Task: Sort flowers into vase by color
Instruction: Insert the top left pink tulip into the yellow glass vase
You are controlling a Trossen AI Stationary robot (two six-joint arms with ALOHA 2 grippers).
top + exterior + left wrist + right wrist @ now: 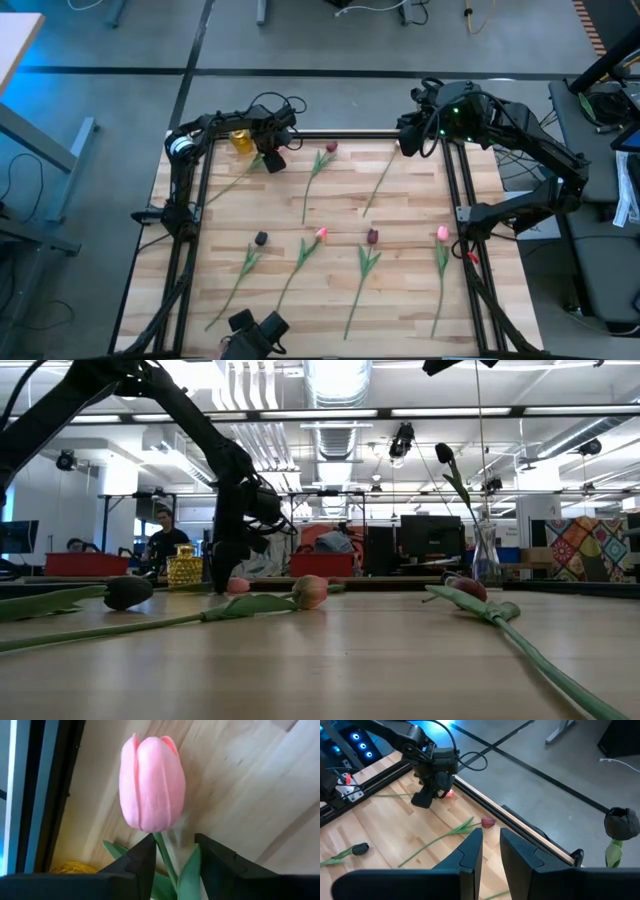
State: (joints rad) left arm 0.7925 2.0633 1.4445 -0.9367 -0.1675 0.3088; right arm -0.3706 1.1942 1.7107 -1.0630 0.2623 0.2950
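My left gripper (272, 158) is down at the table's far left, beside a yellow vase (242, 140). Its open fingers stand on either side of a pink tulip's stem (164, 851), just below the head (152, 782). That head (238, 586) rests on the wood. My right gripper (412, 138) hovers over the far right edge, open by a narrow gap (491, 845) and holding nothing. A black tulip (443, 455) stands in a clear glass vase (487, 555). Pink (321, 234) (442, 233) and maroon (372, 236) (331, 148) tulips lie flat on the table. My left gripper comes down on the pink tulip from above, with its fingers (145, 855) across the stem just under the head. The stem (161, 842) runs close along one finger and a leaf (190, 870) lies by the other. Whether they touch it, I cannot tell.
A very dark tulip (261, 238) lies near the left rail. A bare green stem (380, 180) lies slanted below my right gripper. Black frame rails (455, 180) run along both sides of the table. A dark camera mount (255, 330) sits at the near edge.
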